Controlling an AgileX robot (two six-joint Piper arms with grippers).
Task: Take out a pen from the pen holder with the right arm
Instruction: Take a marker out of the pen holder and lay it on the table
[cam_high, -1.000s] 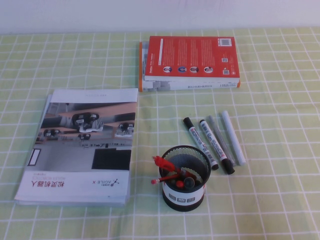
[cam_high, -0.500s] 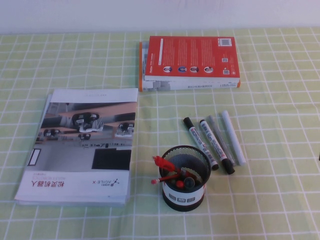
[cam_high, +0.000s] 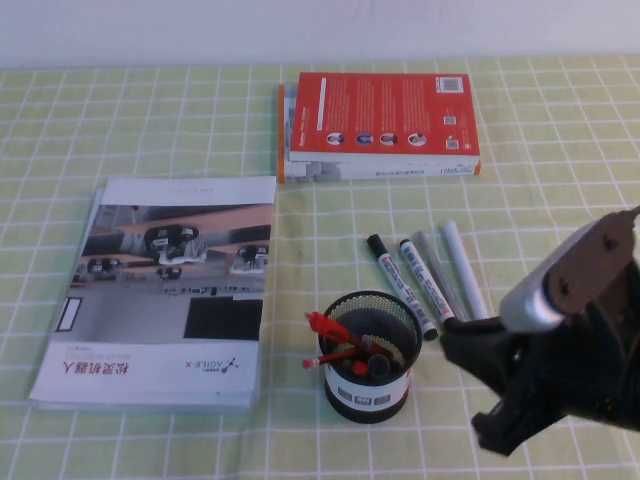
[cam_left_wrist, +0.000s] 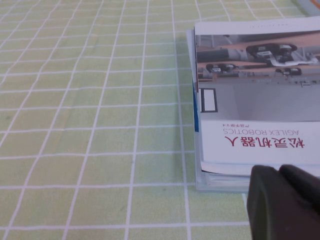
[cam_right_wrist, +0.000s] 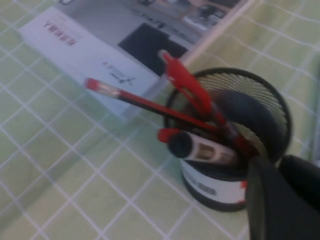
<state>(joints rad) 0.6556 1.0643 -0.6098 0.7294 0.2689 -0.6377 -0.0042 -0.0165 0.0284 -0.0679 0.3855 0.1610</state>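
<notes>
The table (cam_high: 90, 120), covered with a green checked cloth, carries a black mesh pen holder (cam_high: 368, 392) that stands upright near the middle of the near edge. Inside it, two red pens (cam_high: 333, 332) lean toward the left edge of the table, their tops sticking out above the rim, and a black-capped marker (cam_high: 377, 368) sits lower among them. Four markers are out of the holder.

The right gripper (cam_high: 455, 340) reaches in from the near right corner and hangs just to the right of the holder, apart from it. Its fingers are clenched together with nothing between them, and its tip is over the near ends of four markers (cam_high: 402, 287), which lie side by side on the cloth to the right of the holder.

A stack of books (cam_high: 385, 110) with a red cover on top lies toward the far edge, about midway along it. A grey and white booklet (cam_high: 170, 300) lies flat toward the left edge.

The left gripper (cam_left_wrist: 279, 175) hovers by the near edge of that booklet, its dark fingers pressed together and holding nothing.
</notes>
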